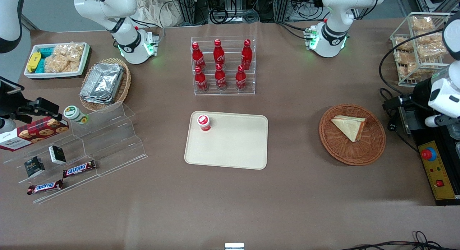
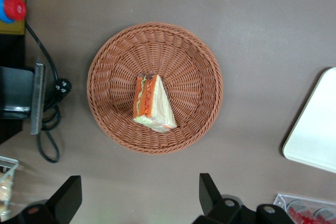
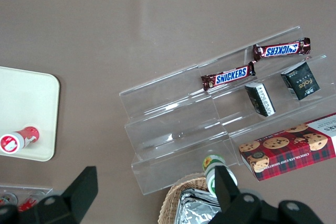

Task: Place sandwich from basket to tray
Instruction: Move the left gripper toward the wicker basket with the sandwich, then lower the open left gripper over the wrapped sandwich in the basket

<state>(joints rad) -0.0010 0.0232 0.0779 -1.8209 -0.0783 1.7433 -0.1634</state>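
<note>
Brown matte covering spans the desk (image 1: 294,192), and on it I count one round reddish-brown wicker basket (image 1: 372,149), one flat cream plastic tray (image 1: 233,149) with rounded corners, and six red bottles (image 1: 220,65) in a clear acrylic rack. One triangular white-bread sandwich (image 1: 350,127) with an orange-red cut edge lies in the basket, well apart from the tray, which carries one small red-capped cup (image 1: 204,122). My end effector (image 2: 140,198) hangs above the basket, its two dark fingers (image 2: 71,195) spread wide and holding nothing.
</note>
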